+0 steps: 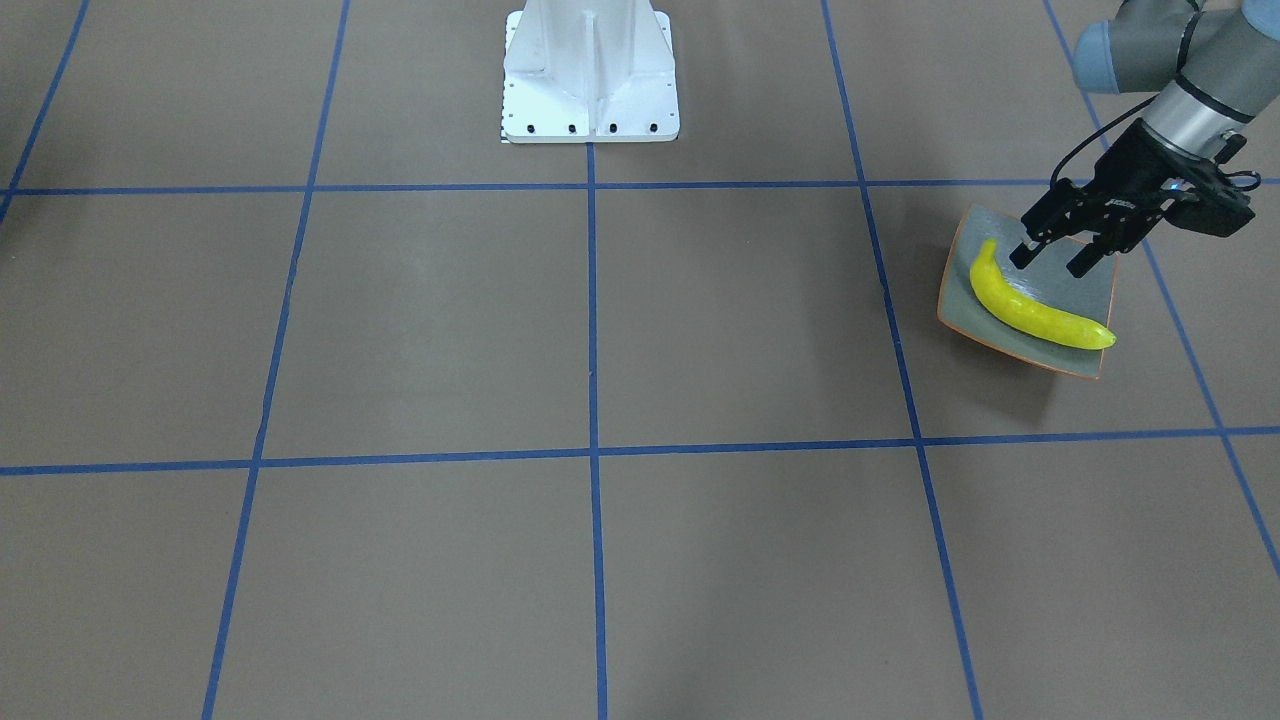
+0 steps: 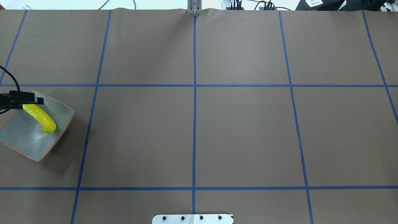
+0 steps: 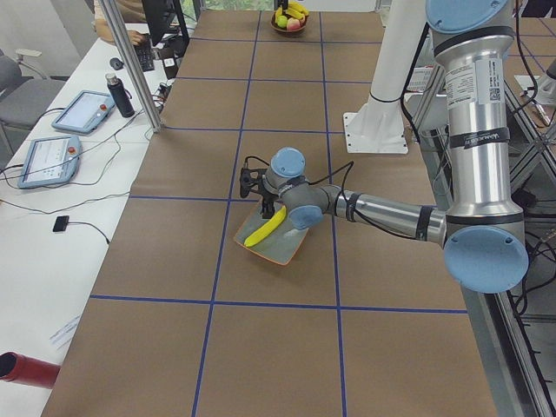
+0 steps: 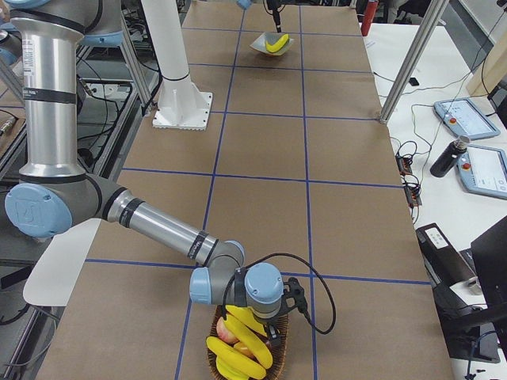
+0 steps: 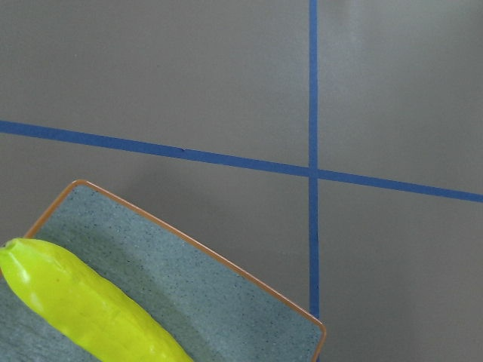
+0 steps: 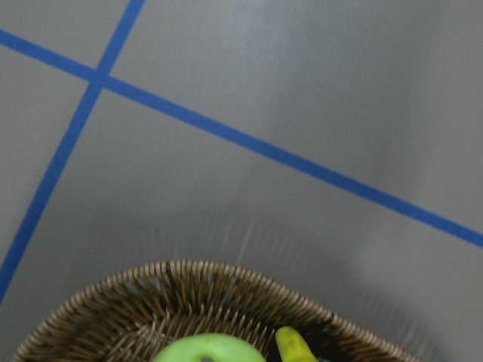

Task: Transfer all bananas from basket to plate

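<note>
One yellow banana (image 1: 1035, 310) lies on the grey-green plate (image 1: 1090, 295) with the orange rim, also in the overhead view (image 2: 42, 118) and the left wrist view (image 5: 83, 309). My left gripper (image 1: 1055, 257) hangs open and empty well above the plate's side away from the robot base, beside the banana. Several bananas (image 4: 238, 352) lie in the wicker basket (image 4: 214, 352) with other fruit. My right gripper (image 4: 271, 331) is down at the basket among the bananas; I cannot tell whether it is open or shut. The right wrist view shows the basket rim (image 6: 196, 290) and a banana tip (image 6: 294, 347).
A green apple (image 6: 207, 349) sits in the basket. The white robot base (image 1: 590, 70) stands at the table's middle edge. A side table with tablets (image 3: 52, 156), a bottle (image 3: 122, 95) and a metal pole (image 3: 130, 65) runs along the far side.
</note>
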`<state>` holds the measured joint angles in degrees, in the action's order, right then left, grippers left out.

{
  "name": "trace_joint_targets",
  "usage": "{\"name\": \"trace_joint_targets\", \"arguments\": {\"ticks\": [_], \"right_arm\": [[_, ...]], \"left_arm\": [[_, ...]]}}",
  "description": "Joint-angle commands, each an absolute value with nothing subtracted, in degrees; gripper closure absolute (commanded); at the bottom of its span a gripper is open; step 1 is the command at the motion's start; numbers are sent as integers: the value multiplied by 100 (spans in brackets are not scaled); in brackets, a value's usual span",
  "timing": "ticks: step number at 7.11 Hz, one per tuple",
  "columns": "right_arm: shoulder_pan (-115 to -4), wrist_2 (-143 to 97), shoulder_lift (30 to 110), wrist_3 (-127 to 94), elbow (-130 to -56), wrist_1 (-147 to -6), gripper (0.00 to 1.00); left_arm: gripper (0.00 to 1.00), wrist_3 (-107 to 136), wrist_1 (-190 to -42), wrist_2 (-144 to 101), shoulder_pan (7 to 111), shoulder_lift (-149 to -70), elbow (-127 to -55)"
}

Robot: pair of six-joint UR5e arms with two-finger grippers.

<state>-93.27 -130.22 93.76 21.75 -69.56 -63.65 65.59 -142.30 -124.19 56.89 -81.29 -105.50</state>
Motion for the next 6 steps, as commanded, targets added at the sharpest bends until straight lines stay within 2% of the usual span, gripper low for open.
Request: {"name": "trace_joint_targets", "arguments": {"ticks": [1, 3, 4, 5, 6], "right_arm": [[-9334, -12982, 9509, 2259, -7005, -6354, 0], [-9334, -12867, 9501, 2259, -7022, -6346, 2], [-9334, -12858, 9484, 2233, -7031, -6285, 33], [-9325, -12858, 9449, 2198, -7031, -6293, 70], [-9325, -12858, 9440, 2171, -7040, -6284, 85]], "left_arm": [[0, 6557, -14238, -12419, 5695, -8121, -10564], [0, 6557, -14238, -12410, 5695, -8112, -10564], [0, 6557, -14238, -12410, 5695, -8112, -10564], [0, 6557, -14238, -12410, 5704, -8112, -10556], [0, 6557, -14238, -12419, 5695, -8121, -10556]]}}
